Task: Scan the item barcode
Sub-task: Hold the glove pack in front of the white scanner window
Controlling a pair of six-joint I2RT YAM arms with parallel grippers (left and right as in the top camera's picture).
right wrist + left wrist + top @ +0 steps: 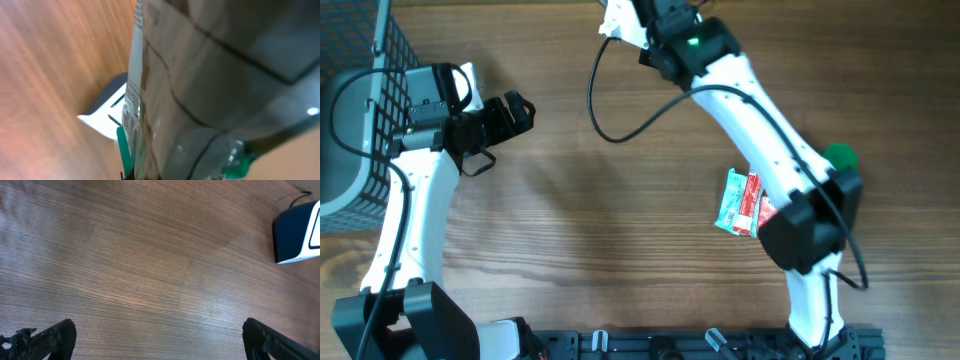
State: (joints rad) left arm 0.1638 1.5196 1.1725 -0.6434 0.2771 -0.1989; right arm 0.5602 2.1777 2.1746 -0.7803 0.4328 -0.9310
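**woodgrain_wanderer:** Top camera first. Why is the right arm stretched all the way to the far edge of the surface?

**yam_tinkerer:** Looks like it's presenting the item to be read. The right end effector is up at the top edge, mostly tucked under its own wrist, so this view doesn't show me the grip. The left end effector sits beside the wire basket, fingers spread, nothing in them. My guess is it's parked there so it isn't in the way. There's also a green-and-red snack pack lying flat next to the right arm's lower link, untouched.

**woodgrain_wanderer:** Left wrist cam?

**yam_tinkerer:** Just bare wood between two wide-apart fingertips, so that one's released for sure. At the top right there's a dark blue and white scanner, well apart from that arm.

**woodgrain_wanderer:** And the right wrist?

**yam_tinkerer:** That's the telling one. A thin shiny packet with print on it fills the frame, edge-on to the lens, pinched in the clenched right end effector. The scanner shows just below and behind it, pale face toward the packet. I reckon it's held upright like that so the printed side faces the scanner. The view is blurry though, so I can't tell where the barcode is or whether it's lined up.
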